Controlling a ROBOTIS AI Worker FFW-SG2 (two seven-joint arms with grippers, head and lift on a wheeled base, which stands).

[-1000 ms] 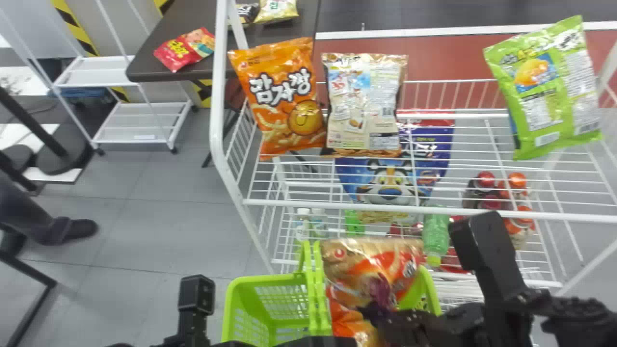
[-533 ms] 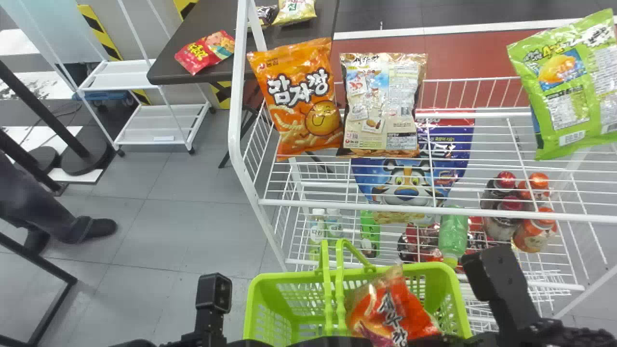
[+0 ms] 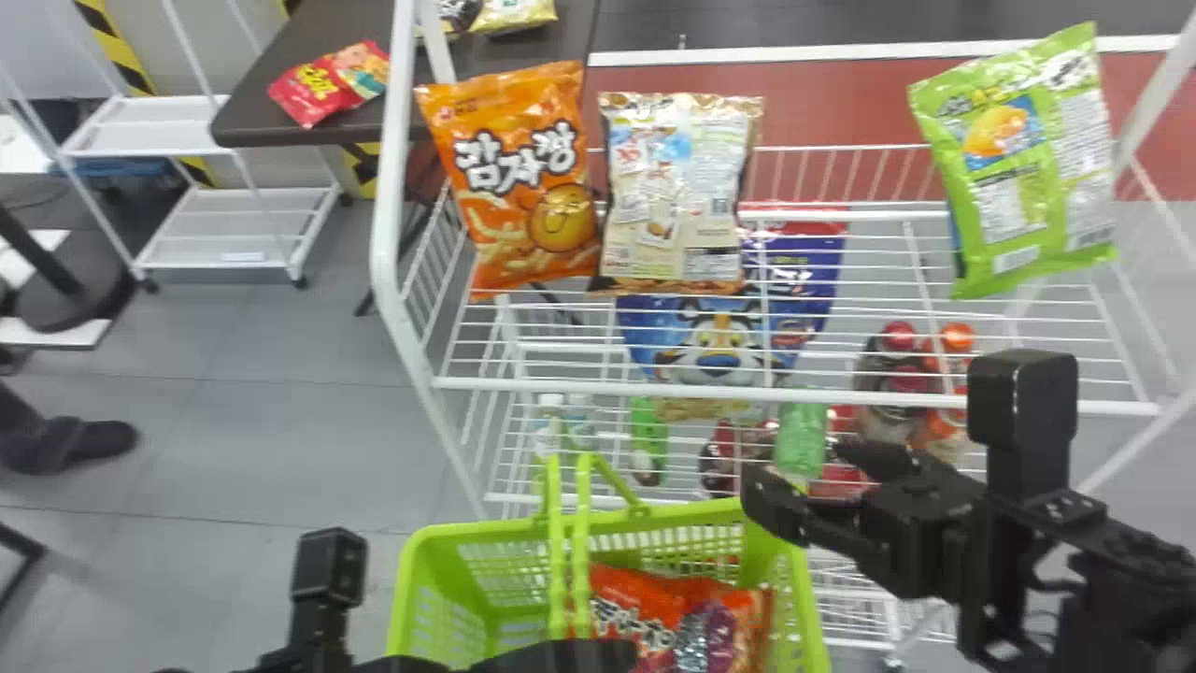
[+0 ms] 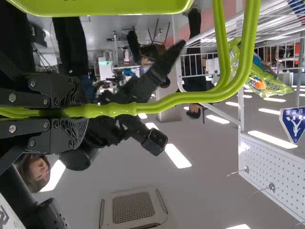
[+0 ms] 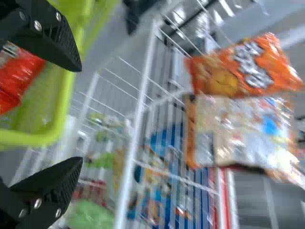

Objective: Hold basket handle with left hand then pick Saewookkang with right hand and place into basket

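Left gripper had its jaws closed on the basket handle. Right gripper was at the basket's far right corner, jaws wide apart, nothing between them. Saewookkang lay inside the basket, right of the handle. Orange bag stood at the shelf's left.

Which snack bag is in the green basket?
The big red bag: it lies inside the basket, while the orange bag, beige bag and lime bag are on the rack and the small red bag on the table.
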